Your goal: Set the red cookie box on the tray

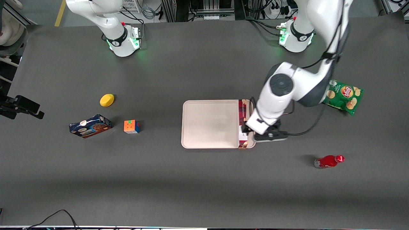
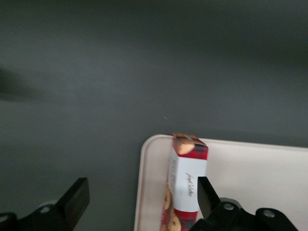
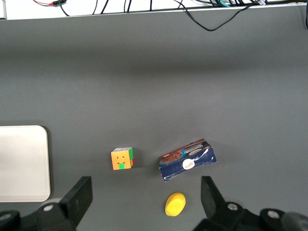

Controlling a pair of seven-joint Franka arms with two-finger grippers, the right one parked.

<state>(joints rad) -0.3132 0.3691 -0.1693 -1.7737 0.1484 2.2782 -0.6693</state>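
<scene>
The red cookie box [image 1: 242, 110] rests lengthwise in the tray [image 1: 207, 124], along the tray's rim toward the working arm's end. In the left wrist view the red cookie box [image 2: 188, 185] shows its white label and a cookie picture, standing on a narrow side inside the tray [image 2: 250, 178]. My gripper [image 1: 252, 129] hangs high above the table, off to the box's side toward the working arm's end, and hides part of the box. The gripper [image 2: 142, 192] is open. One of its fingers [image 2: 206, 195] is high above the box, and the other is well apart from it, over the bare table.
A green chips bag [image 1: 343, 95] and a red bottle [image 1: 329, 161] lie toward the working arm's end. A colour cube [image 1: 131, 126], a dark blue cookie box [image 1: 90, 126] and a yellow object [image 1: 107, 100] lie toward the parked arm's end.
</scene>
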